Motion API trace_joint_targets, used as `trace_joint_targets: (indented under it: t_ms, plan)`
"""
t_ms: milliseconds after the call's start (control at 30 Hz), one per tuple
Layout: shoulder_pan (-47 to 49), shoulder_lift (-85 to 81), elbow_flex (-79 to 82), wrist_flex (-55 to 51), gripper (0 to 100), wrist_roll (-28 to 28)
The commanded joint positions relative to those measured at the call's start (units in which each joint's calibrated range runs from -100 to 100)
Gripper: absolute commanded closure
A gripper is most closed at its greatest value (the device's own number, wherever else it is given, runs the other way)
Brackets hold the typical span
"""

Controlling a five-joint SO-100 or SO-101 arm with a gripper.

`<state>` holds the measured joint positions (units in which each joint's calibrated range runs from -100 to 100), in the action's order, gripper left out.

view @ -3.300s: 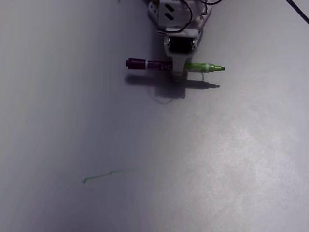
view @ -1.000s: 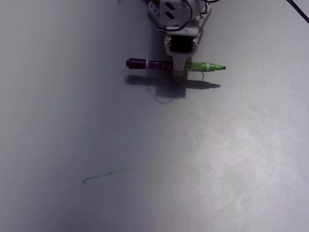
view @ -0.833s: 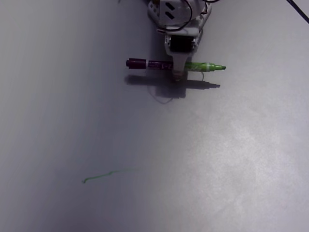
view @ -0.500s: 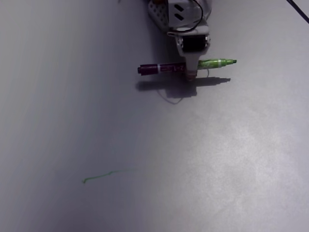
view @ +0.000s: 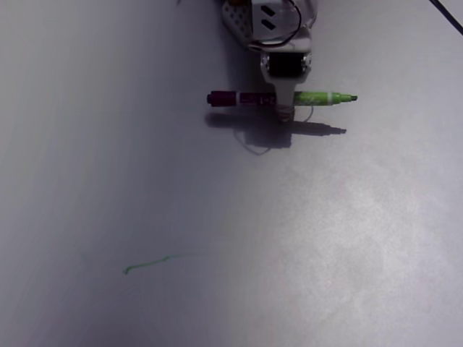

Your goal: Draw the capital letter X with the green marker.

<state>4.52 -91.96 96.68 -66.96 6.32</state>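
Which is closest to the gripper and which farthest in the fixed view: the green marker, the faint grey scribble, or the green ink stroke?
1. The green marker: held crosswise in the gripper, near the top of the view.
2. The faint grey scribble: just below the gripper, slightly left.
3. The green ink stroke: far down at the lower left, well apart from the gripper.

Seen from above in the fixed view: white gripper (view: pixel 285 108) at top centre of the frame, reaching down from the top edge, clamped around the middle of the green marker (view: pixel 322 97). Marker held level, crosswise, green tip pointing right, maroon end left, shadow just below on the grey table (view: pixel 347 238). Faint grey scribble (view: pixel 255 149) under the shadow. Short wobbly green stroke (view: pixel 150 264) at lower left, well apart from the marker.
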Motion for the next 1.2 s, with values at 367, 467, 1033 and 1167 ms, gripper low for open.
trace_joint_targets:
  t_ms: [367, 467, 1033, 1167]
  plan:
    - [-18.1, 42.7, -59.9, 9.1, 100, -13.5]
    - [-23.7, 49.9, -69.4, 16.8, 100, -21.6]
    - [-43.9, 74.6, -43.0, 109.8, 100, -35.9]
    - [-42.7, 81.9, -34.2, 125.8, 100, -37.9]
